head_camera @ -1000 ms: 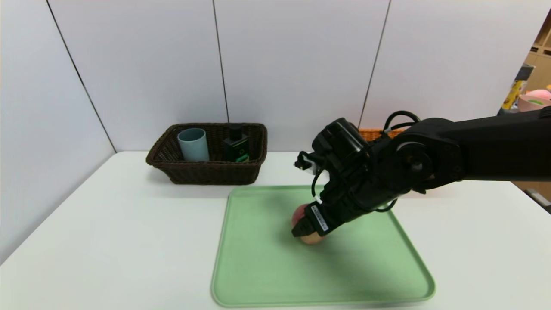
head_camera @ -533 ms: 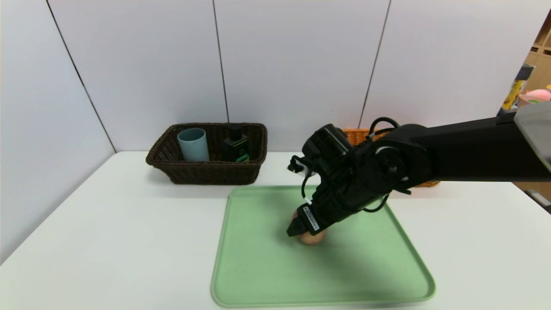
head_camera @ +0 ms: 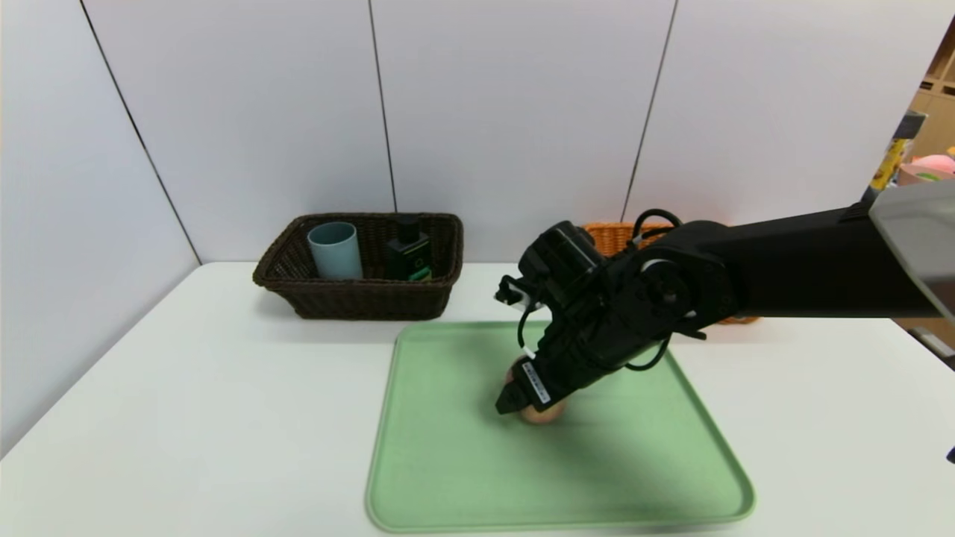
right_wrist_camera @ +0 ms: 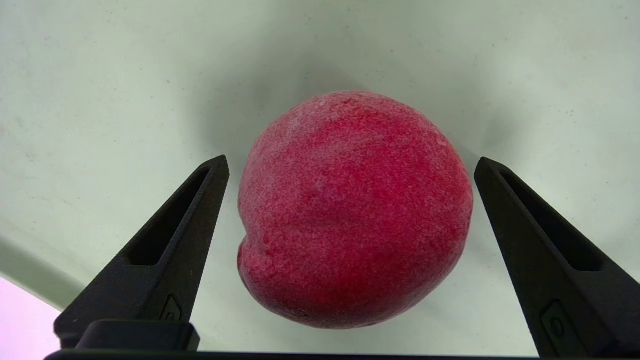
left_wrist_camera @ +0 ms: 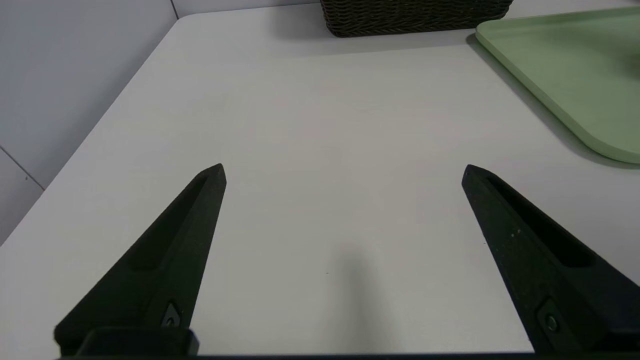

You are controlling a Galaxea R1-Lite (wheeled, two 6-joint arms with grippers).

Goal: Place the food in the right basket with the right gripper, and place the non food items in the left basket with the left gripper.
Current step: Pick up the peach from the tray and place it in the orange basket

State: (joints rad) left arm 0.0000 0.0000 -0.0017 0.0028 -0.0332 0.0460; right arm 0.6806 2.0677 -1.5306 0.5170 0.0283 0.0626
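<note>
**A:** ok going left to right with the green tray point(head_camera: 462, 477) as my anchor. Left of the tray and farther back, the left basket point(head_camera: 358, 298) sits on the worktop point(head_camera: 186, 418), dark brown wicker. Inside it stand the grey-blue cup point(head_camera: 335, 250) and the black pump bottle point(head_camera: 408, 253), cup on the left side, bottle toward the right, both upright.

**B:** and the left gripper point(left_wrist_camera: 345, 172)? can't find it from the head cam.

**A:** only shows in its own wrist cam. Jaws spread wide, nothing between them, just bare worktop below, with the tray's corner and the basket's base off ahead.

**B:** so the action's on the tray?

**A:** yep. The peach point(head_camera: 539, 412) lies on the tray, around the middle. The right gripper point(right_wrist_camera: 350, 165) points steeply down at it, fingers point(right_wrist_camera: 185, 225) splayed out fully, one on each side of the fruit.

**B:** gripping it?

**A:** nope, not yet. In the wrist cam there's a sliver of tray showing between each finger and the peach skin, so it straddles without touching.

**B:** right basket point(head_camera: 613, 237)?

**A:** behind the tray's right back corner, orange-tan, mostly hidden by the arm. Can't tell what's inside.
</note>
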